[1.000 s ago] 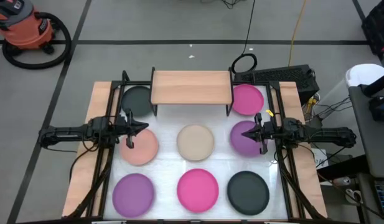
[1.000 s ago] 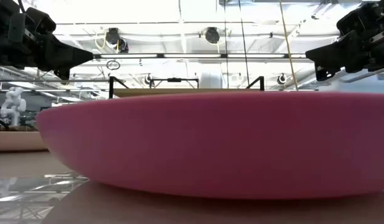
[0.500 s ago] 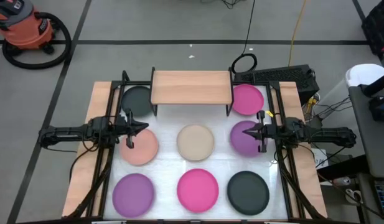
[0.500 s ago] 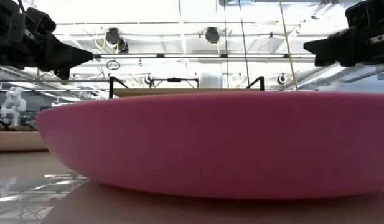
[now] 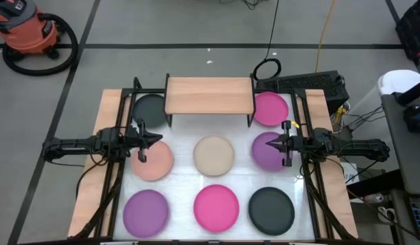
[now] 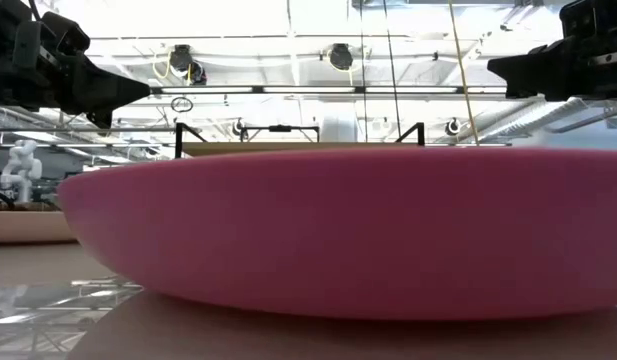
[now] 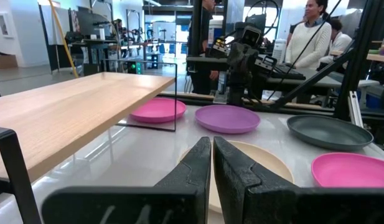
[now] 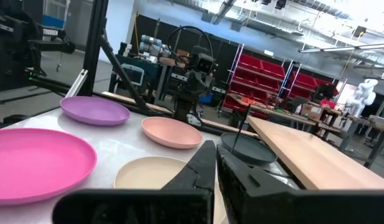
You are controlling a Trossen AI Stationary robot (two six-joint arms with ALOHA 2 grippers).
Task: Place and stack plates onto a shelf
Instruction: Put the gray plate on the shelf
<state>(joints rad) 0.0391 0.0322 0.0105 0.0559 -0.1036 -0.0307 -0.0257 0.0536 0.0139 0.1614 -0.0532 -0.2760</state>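
My right pincer [image 5: 285,144] hangs pinched to, empty, above the purple plate [image 5: 267,151] near the shelf [image 5: 210,94], prob. lining up a grab; left pincer [image 5: 140,141] likewise, over the salmon plate [image 5: 154,161].

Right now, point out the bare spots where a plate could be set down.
The light wooden shelf top is bare. So is the white table strip between the shelf and the round beige plate. The table's front rows are crowded with plates.

Eight plates lying on the table [image 5: 114,102], wooden shelf [image 5: 210,94] sitting bare, left gripper [image 5: 157,138] hovering over salmon plate [image 5: 155,162], right gripper [image 5: 271,143] hanging over purple plate [image 5: 267,152]
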